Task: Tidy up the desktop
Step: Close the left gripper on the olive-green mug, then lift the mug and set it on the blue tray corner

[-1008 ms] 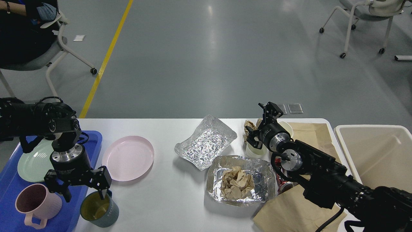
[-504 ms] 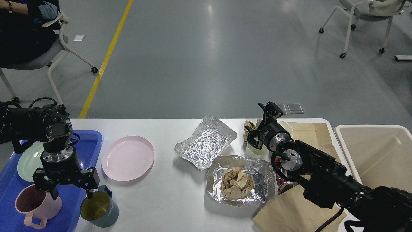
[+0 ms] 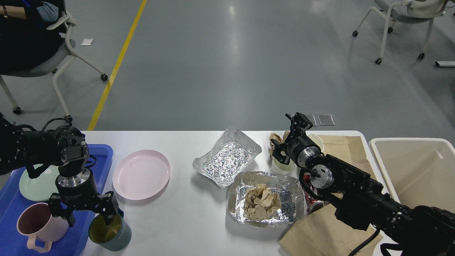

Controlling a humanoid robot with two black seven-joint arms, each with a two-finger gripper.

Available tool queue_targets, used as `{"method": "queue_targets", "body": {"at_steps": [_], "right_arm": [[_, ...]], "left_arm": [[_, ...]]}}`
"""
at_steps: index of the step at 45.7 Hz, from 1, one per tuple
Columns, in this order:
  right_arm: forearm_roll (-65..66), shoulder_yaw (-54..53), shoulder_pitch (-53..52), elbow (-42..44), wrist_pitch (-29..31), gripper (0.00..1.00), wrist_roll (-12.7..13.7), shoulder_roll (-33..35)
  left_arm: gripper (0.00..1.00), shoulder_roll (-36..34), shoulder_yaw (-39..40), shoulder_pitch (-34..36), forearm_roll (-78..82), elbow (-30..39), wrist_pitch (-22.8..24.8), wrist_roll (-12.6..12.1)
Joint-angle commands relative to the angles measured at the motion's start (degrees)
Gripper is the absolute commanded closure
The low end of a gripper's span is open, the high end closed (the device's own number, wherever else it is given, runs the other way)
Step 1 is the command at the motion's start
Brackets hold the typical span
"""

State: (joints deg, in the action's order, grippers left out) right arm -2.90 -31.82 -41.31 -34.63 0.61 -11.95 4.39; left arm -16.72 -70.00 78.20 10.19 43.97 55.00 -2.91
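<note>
- The white, matte table (image 3: 185, 227) with rounded corners is seen across the lower half of the frame, crowded with things.
- At lower left a blue plastic tray (image 3: 103, 156) is seen, carrying a pale green plate (image 3: 32, 185) and a pink mug (image 3: 37, 225); a grey-blue mug (image 3: 115, 234) stands just beside the tray's right edge.
- A round pink plate (image 3: 141, 174) lies right of the tray.
- Two crinkled foil trays are found at centre: an empty one (image 3: 227, 156) and, below it, one (image 3: 284, 199) holding crumpled brown paper (image 3: 261, 202).
- Brown paper bags (image 3: 320, 234) lie at lower right, partly hidden by the right arm; a beige bin (image 3: 416, 167) stands at the right edge.
- The left pincer (image 3: 88, 218) is held wide, one finger dipped at the grey-blue mug's rim.
- The right pincer (image 3: 284, 142) is spread open over a white cup (image 3: 279, 166), nothing gripped.
</note>
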Motion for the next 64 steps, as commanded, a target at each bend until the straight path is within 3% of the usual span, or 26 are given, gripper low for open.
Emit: {"method": "queue_targets", "body": {"at_steps": [1,16,23,36,47,56,64], "right_arm": [[0.0,0.0,0.0,0.0,0.0,0.0,0.0,0.0],[0.0,0.0,0.0,0.0,0.0,0.0,0.0,0.0],[0.0,0.0,0.0,0.0,0.0,0.0,0.0,0.0],[0.0,0.0,0.0,0.0,0.0,0.0,0.0,0.0],[0.0,0.0,0.0,0.0,0.0,0.0,0.0,0.0],[0.0,0.0,0.0,0.0,0.0,0.0,0.0,0.0],[0.0,0.0,0.0,0.0,0.0,0.0,0.0,0.0]], "left_arm": [[0.15,0.1,2.1,-1.2,0.0,-0.6,0.0,-0.1],[0.82,0.9,3.4,-1.9,-0.1,-1.1,0.0,-0.1],[1.0,0.9,4.1,-2.4,-0.1,-1.1,0.0,-0.2],[1.0,0.6,6.6,-1.3,-0.4,0.1,0.0,0.0],[1.0,-1.1,9.3,5.7,-0.5,0.3,0.0,0.1],[1.0,-5.7,9.4,11.2,-0.6,0.9,0.0,0.3],[1.0,-13.0,9.4,10.2,-0.4,-4.0,0.0,0.1]]}}
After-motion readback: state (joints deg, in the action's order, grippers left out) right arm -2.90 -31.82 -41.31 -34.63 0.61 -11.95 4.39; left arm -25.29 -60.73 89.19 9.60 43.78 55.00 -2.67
